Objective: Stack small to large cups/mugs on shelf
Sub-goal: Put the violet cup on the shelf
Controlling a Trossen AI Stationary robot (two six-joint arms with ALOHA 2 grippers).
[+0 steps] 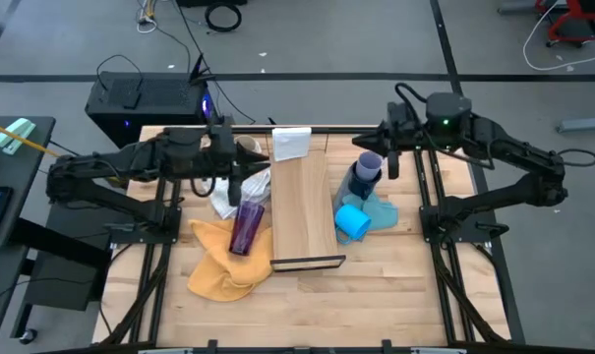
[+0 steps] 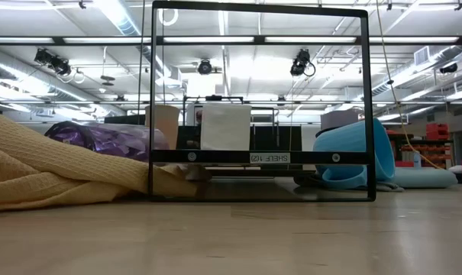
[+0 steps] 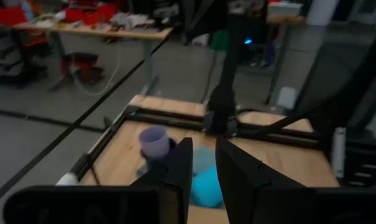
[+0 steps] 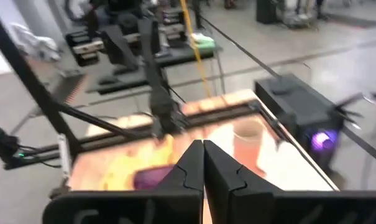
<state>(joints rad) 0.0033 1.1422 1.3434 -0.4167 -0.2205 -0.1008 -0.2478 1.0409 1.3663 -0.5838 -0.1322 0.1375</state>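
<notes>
Low view: one small white label on the lower black crossbar of the shelf (image 2: 259,157) frame, approx. mid-bar, just below the white box (image 2: 225,127) seen behind it. Print runs upside down; appears to read "SHELF 1/2", last chars uncertain. Bolt heads sit on the same bar, one to each side of the label, no markings legible on them. High view: the shelf frame shows edge-on, label not readable. Wrist views: no legible text, brand, number or sign. No other readable marks anywhere near the shelf.
</notes>
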